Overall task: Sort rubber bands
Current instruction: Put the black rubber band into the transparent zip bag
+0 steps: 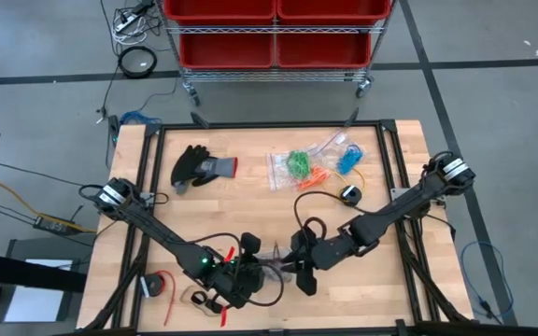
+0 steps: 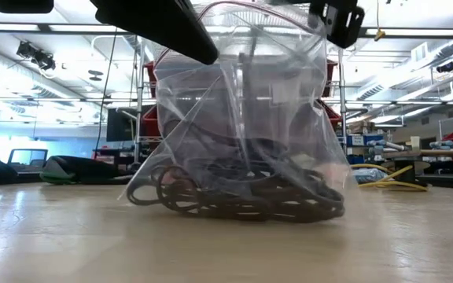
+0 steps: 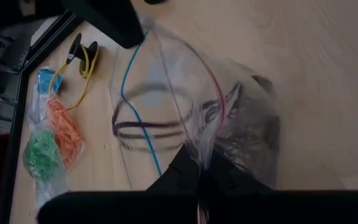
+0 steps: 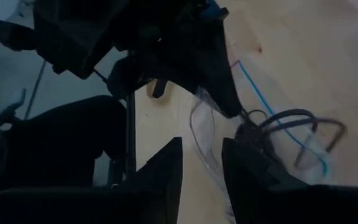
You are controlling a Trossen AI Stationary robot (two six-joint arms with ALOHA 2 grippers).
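A clear zip bag (image 2: 242, 118) stands on the table near its front edge, and its bottom holds a heap of black rubber bands (image 2: 242, 196). My left gripper (image 3: 201, 171) is shut on the bag's top. In the high view it (image 1: 241, 275) sits on the bag's left. My right gripper (image 4: 202, 177) stands open at the bag's right (image 1: 302, 275), with the clear film just beyond its fingertips. Whether it touches the film I cannot tell. My left gripper pinches the bag's top edge at the pink zip strip (image 3: 209, 143) between its two shut fingers. It comes slanting down from the table's left. The bag hangs upright below it, mouth up, with its bottom and the black bands (image 3: 247, 134) resting on the table.
Small clear bags of green, orange and blue bands (image 1: 311, 166) lie at the far middle, and a black glove (image 1: 204, 168) lies to their left. A yellow cable on a black spool (image 1: 348, 193) lies near the right arm. A red reel (image 1: 160, 285) sits front left. Red bins (image 1: 274, 28) stand beyond the table.
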